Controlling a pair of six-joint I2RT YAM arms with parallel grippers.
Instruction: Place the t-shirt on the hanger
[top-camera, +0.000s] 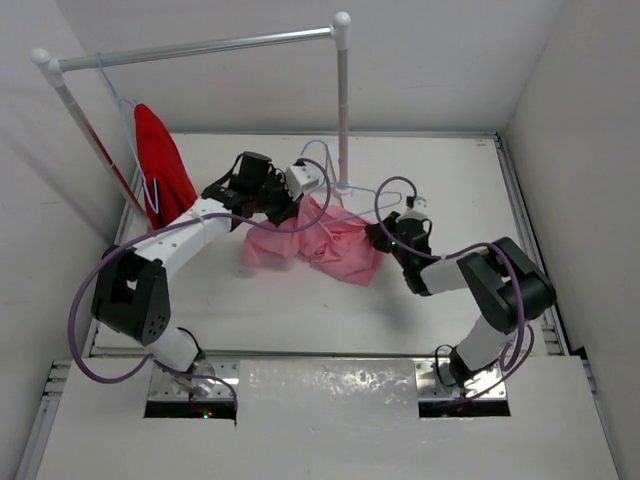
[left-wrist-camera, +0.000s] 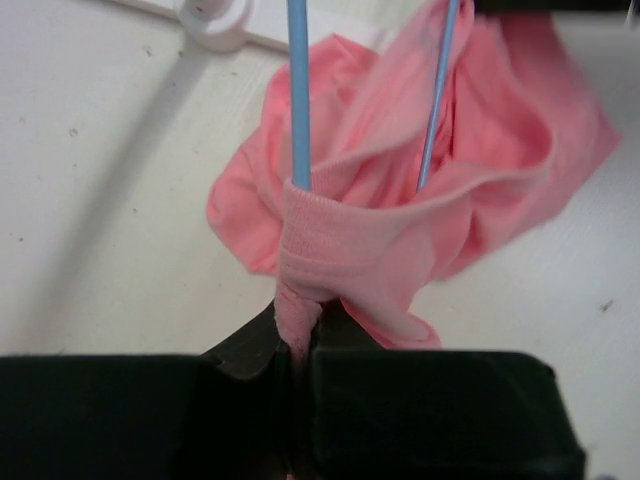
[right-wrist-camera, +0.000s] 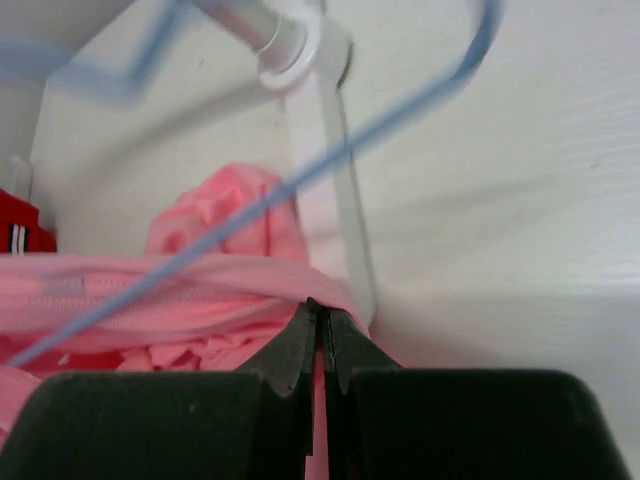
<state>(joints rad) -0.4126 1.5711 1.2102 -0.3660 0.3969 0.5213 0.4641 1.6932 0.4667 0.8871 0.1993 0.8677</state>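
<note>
Your left gripper (left-wrist-camera: 297, 338) is pinched tight on the ribbed collar (left-wrist-camera: 305, 240) of the shirt (left-wrist-camera: 500, 150), with only the cloth between its fingers. Just above the fingertips a band of that collar wraps round one wire of the hanger (left-wrist-camera: 298, 100), and the hanger's second wire runs down into the pink folds to the right. Your right gripper (right-wrist-camera: 322, 325) is likewise clamped closed on a pink edge of the shirt, the cloth drawn taut to the left of the fingers, and a blurred blue length of hanger crosses diagonally above it. In the top view both grippers meet the shirt near the middle of the frame, the left at its upper left edge, the right at its right edge. The shirt lies bunched on the table (top-camera: 450, 180), just below the foot of the rack (top-camera: 343, 110). In the upper left of the frame a red garment (top-camera: 160, 160) hangs from the rack's rail.
</note>
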